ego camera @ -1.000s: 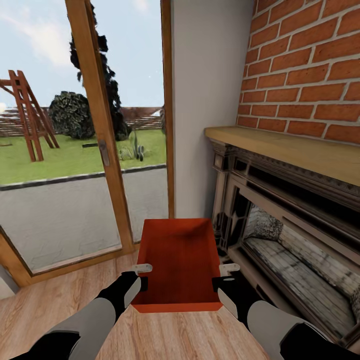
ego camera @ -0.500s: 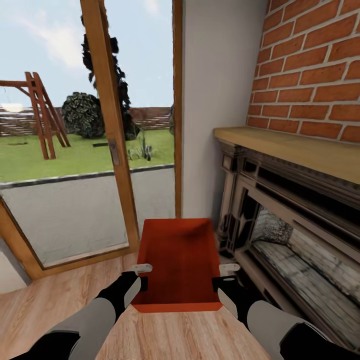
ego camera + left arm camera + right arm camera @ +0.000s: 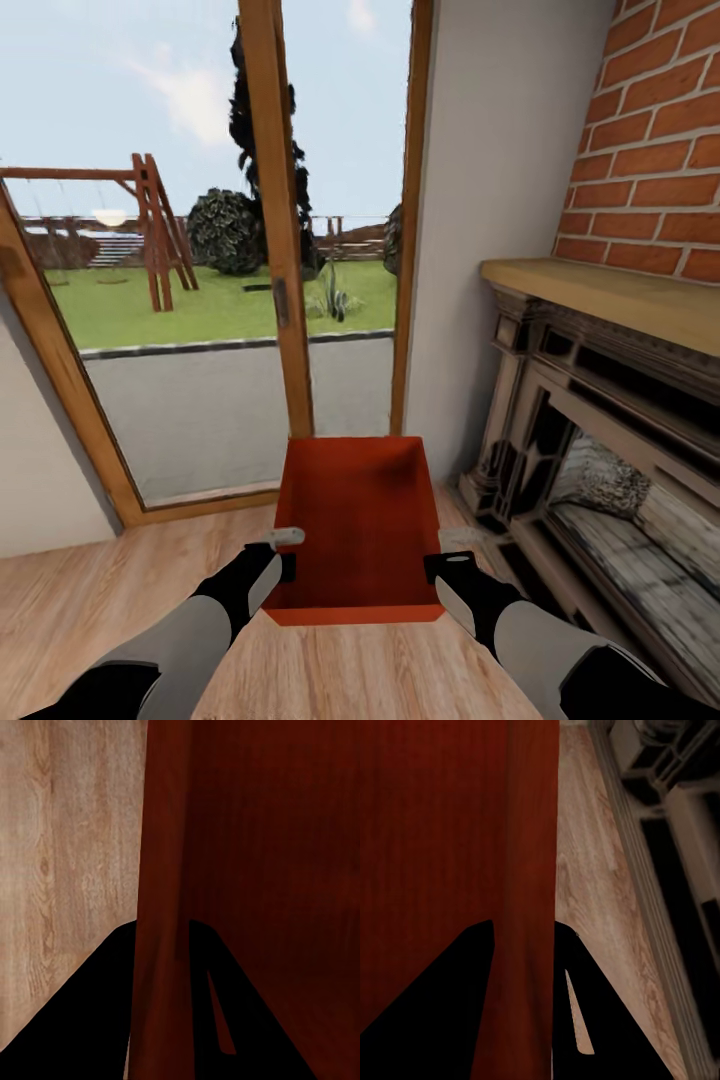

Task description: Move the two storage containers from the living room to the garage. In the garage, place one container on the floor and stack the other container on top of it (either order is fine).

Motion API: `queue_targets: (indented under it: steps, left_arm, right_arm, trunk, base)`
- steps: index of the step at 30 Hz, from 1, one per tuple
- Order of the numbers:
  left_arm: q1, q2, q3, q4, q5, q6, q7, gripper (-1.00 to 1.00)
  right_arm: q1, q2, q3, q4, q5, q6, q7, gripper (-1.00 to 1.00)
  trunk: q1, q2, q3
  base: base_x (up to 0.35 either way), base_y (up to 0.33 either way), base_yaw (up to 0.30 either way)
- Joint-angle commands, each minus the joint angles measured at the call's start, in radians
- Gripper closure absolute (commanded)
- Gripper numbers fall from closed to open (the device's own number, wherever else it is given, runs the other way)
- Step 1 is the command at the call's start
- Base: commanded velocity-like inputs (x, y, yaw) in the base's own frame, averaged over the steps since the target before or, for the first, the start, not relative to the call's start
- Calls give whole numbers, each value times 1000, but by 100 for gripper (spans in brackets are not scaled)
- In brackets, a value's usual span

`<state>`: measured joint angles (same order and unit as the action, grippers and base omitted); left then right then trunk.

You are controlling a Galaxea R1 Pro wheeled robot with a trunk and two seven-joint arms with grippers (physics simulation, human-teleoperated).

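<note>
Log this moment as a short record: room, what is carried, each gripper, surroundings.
room: living room, light wood-plank floor
carried: one orange-red storage container, lidless and empty, held level above the floor
left gripper: shut on the container's left wall
right gripper: shut on the container's right wall
ahead: glass doors looking onto a garden
right side: fireplace under red brick

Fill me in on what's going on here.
A two-armed robot is carrying one orange-red, shallow, lidless storage container in front of itself. Its left gripper is clamped on one side wall and its right gripper on the opposite wall, each wall pinched between the fingers. It stands in the living room, above the light wood-plank flooring, facing the wood-framed glass doors, with the ornate brick fireplace to its right.
</note>
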<state>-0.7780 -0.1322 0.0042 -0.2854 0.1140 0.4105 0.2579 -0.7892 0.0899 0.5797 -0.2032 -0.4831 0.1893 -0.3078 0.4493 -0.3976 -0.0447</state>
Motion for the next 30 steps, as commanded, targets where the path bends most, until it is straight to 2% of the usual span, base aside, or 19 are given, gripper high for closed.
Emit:
queue_targets:
  steps: [1, 30]
  left_arm:
    - [0, 3, -9, 2, -9, 10, 31, 100]
    - [0, 3, -9, 2, -9, 10, 31, 100]
  right_arm:
    - [-1, -1, -3, -5, 19, -1, -8, 100]
    - [-2, -2, -3, -5, 20, -3, -8, 100]
  trunk:
    - [1, -2, -2]
    - [1, -2, 13]
  base:
    - [0, 0, 300]
    - [0, 0, 300]
